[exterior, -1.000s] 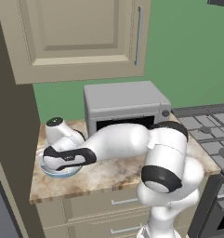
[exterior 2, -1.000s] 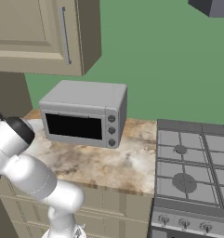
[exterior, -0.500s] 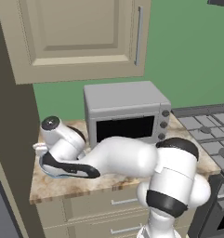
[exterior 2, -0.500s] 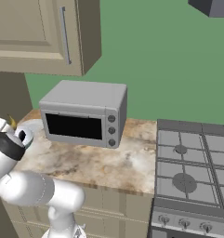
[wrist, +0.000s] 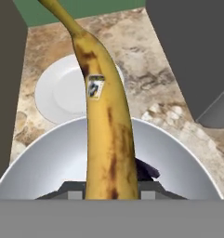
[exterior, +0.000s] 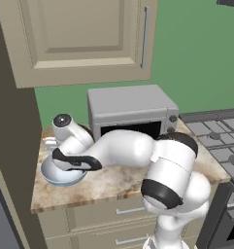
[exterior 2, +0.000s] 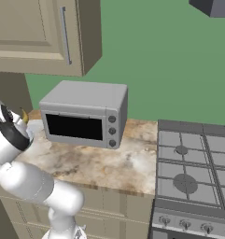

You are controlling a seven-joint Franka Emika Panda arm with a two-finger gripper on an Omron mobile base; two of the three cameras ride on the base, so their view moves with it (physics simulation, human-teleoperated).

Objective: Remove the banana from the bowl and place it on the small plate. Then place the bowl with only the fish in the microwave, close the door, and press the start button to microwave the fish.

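My gripper (wrist: 108, 188) is shut on the lower end of the banana (wrist: 104, 121), a brown-spotted yellow fruit that rises toward the top left of the hand view. Its tip (exterior 2: 24, 115) shows beside my hand in the right base view. Below it sits the pale blue-white bowl (wrist: 43, 162) (exterior: 58, 177) at the counter's left end. The dark grey fish (wrist: 147, 170) lies in the bowl, mostly hidden behind the banana. Just beyond the bowl rests the small plate (wrist: 57, 93), white and bare. The microwave and its door are in view.
The microwave, a silver box with knobs (exterior: 133, 114) (exterior 2: 83, 114), stands on the counter right of the bowl. A gas stove (exterior 2: 193, 163) lies further right. Wall cabinets (exterior: 84, 39) hang overhead, and a tall dark panel (exterior: 11, 146) closes the left side.
My hand has come up a little over the bowl with the banana in it, and the forearm has risen slightly across the front of the microwave. The bowl has stayed put.
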